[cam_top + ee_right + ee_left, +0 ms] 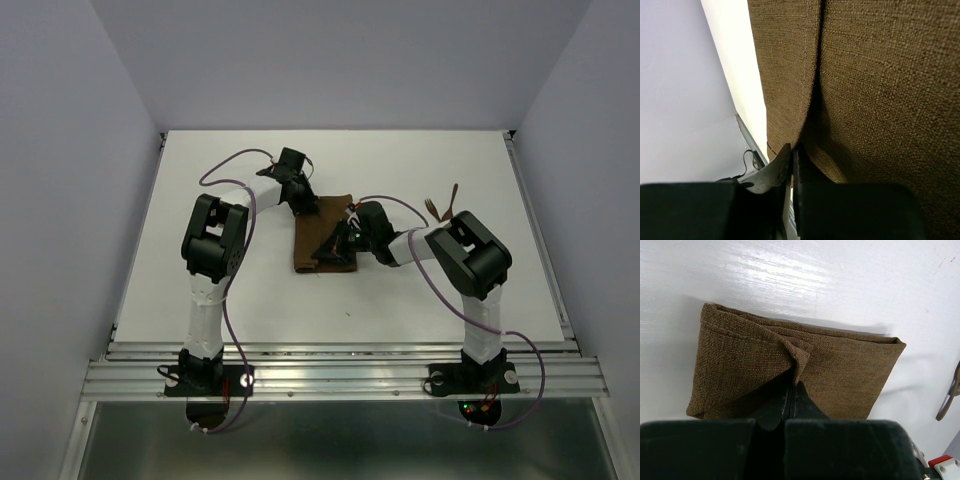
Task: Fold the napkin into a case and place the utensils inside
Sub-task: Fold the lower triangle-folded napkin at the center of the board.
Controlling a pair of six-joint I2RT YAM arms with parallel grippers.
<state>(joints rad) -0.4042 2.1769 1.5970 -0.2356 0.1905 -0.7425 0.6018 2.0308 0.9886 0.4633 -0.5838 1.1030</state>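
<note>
the napkin (308, 240) lies folded in the middle of the worktop (400, 290). it is a layered brown rectangle, not yet a narrow case. in the top view its long axis runs from the far side towards the arm bases.

both tools are on it at opposite ends of that axis. the left tool (792, 390) reaches to the far left corner. its jaws are pressed together on a raised fold of cloth, which puckers into a ridge right at the tips. the right tool (792, 152) sits at the near left part of the cloth. its jaws are closed on the edge of a top layer, and that hemmed edge runs straight away from the tips along the cloth's length.

the step in hand looks like another fold, with the pinched layer carried sideways across the short axis. what matters is that the two grips sit on one line along the long axis, so both should travel together to keep the crease parallel to it. if one leads, the strip will likely skew.

the utensils (436, 208) lie on the bare worktop well to the right of the napkin, beyond the right arm's elbow and towards the far side. they are apart from the cloth and untouched. the right arm is clearly the nearer one for fetching them.
</note>
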